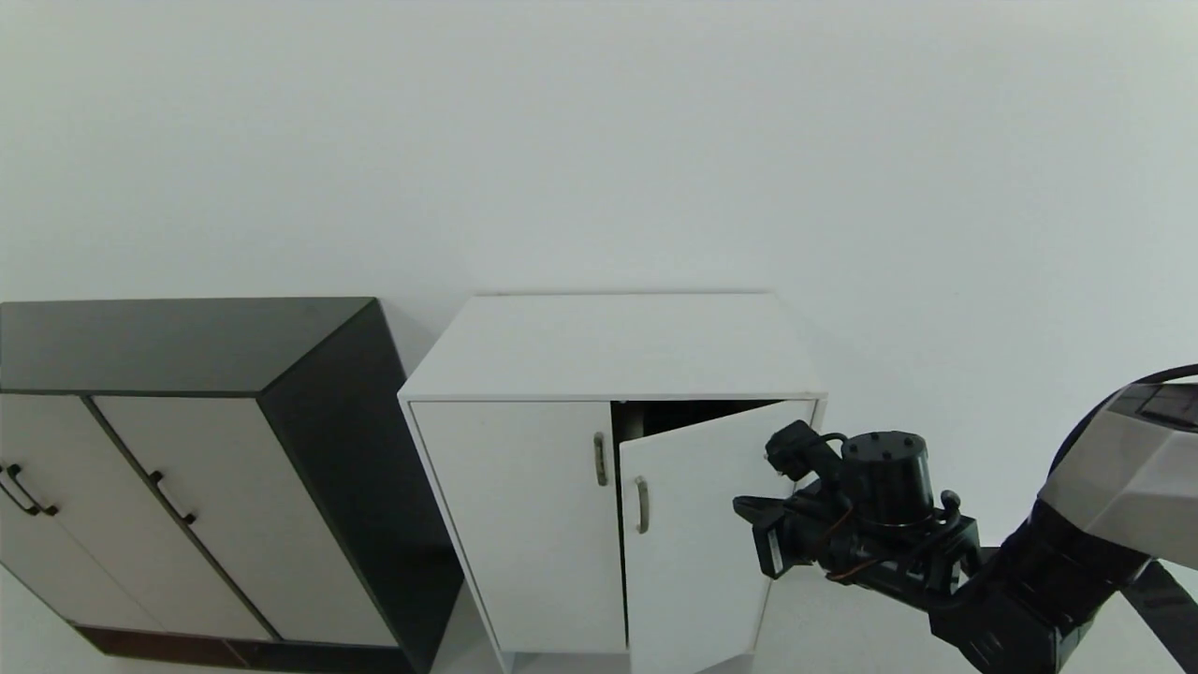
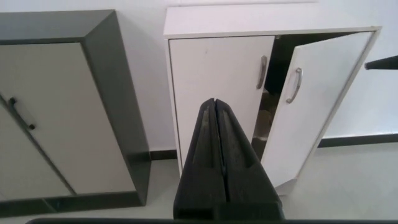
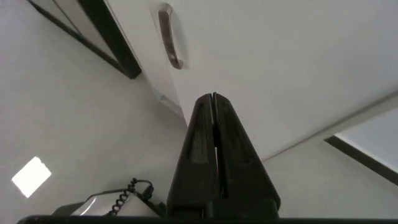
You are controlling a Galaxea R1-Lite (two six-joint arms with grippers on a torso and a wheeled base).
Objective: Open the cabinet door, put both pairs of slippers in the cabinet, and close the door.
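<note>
The white cabinet [image 1: 608, 346] stands with its right door [image 1: 693, 552] ajar. The right claw [image 3: 214, 97], fingers pressed together, hangs close before that door; the left claw [image 2: 214, 102], likewise together, faces the cabinet from farther back.

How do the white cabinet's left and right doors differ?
The right door is ajar; the left door is shut flush. The right gripper, shut, sits before the right door, not the left door. Both are white with vertical handles near the middle seam.
</note>
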